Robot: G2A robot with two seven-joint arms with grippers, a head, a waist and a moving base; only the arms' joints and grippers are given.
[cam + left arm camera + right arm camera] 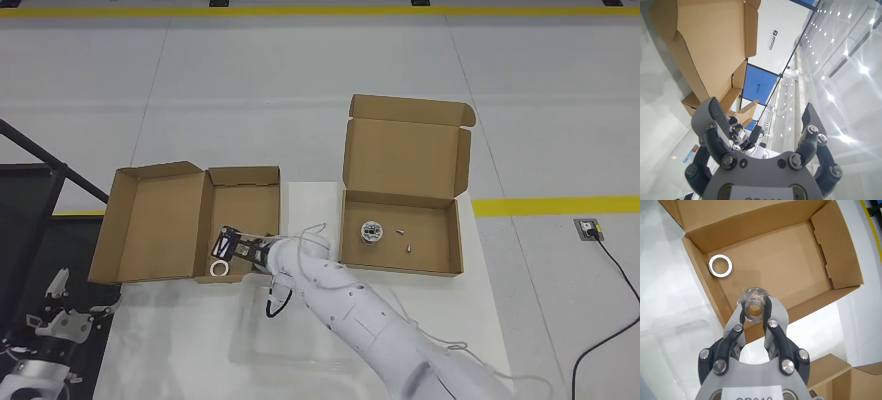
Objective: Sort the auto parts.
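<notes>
One flanged bushing (753, 294) clamped in right gripper (755, 311), above left box (776, 256), by its near wall. Placing step, apparently; next: lower inside box, release clear of ring (730, 266) in box corner. Past box lid (150, 222): left gripper (762, 113) spread wide, empty.

The flanged bushing (752, 294) is bare metal, machined smooth and bright, its flange almost mirror-like. The ring (720, 265) is polished metal too, with a glossy face. The open box (772, 262) is plain brown cardboard, matt, with raw cut edges. The second box (400, 150) is the same matt cardboard. The right hand (755, 310) has fingers (779, 311) of smooth pale-grey shell with a satin look, lined with black rubbery pads (769, 306) and joined by matt black links with shiny metal screw heads. On the left hand (761, 106) the dark pads (718, 113) carry a fine ribbed texture. The counter (662, 291) is white with a soft sheen.
</notes>
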